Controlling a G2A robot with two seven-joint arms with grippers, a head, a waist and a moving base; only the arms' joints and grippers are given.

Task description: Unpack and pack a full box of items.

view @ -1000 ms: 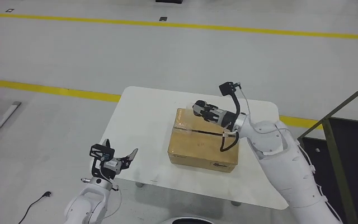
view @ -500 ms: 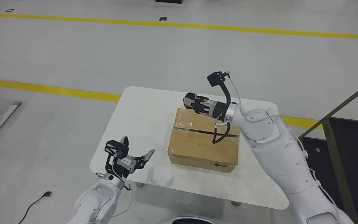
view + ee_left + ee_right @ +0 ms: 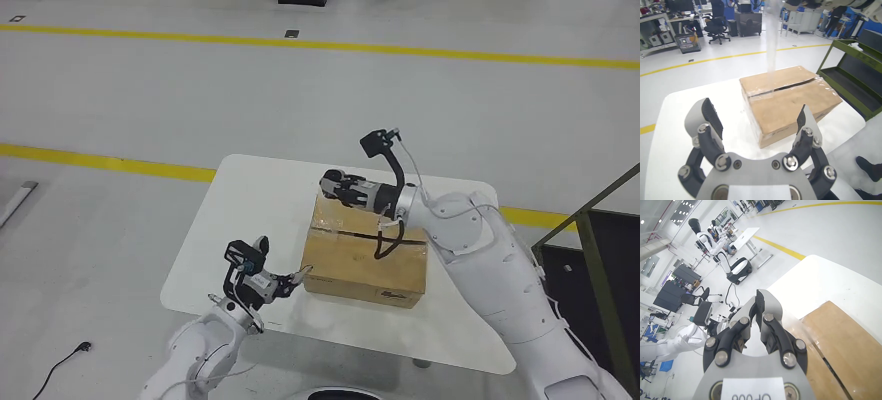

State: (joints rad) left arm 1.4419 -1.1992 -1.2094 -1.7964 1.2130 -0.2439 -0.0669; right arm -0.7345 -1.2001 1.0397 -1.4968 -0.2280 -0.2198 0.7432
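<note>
**Top view.** Item: brown cardboard box [image 3: 365,255], right of centre on your white round-cornered table [image 3: 240,210], flaps down. Your right gripper [image 3: 330,186] sits at the box's far edge. Your left gripper [image 3: 285,254] hovers just beside its near left corner, probably placed to steady it.

**Left wrist view.** Left gripper [image 3: 755,103]: fingers spread wide, holding nothing. A clear tape strip [image 3: 772,47] rises straight from the seam of the box [image 3: 791,102].

**Right wrist view.** Right gripper [image 3: 758,298]: fingers pressed together, apparently pinching that strip to peel it off.
</note>
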